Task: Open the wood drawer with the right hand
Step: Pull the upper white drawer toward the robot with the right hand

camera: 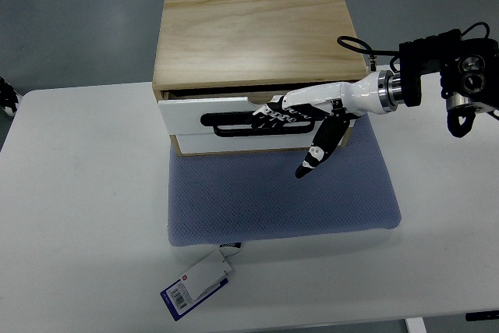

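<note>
Pale wood forms the drawer box (249, 33) in the top view, standing on a white table (78, 216) with its front edge over a blue-grey mat (281, 196). Its white drawer front (195, 118) sits slightly out from the box, showing a thin dark gap along its top edge. The right hand (300, 115) reaches in from the right edge, fingers (269, 118) curled into the black handle (226, 124) to their left, thumb (318, 152) hanging free below, pointing down toward the mat. How firmly the fingers hook the handle is hard to tell, since black joints blend with it. Below the hand, a tag (199, 282) lies at the mat's near edge. Only a dark sliver of the left hand (6, 99) shows at the left edge, cut off.
</note>
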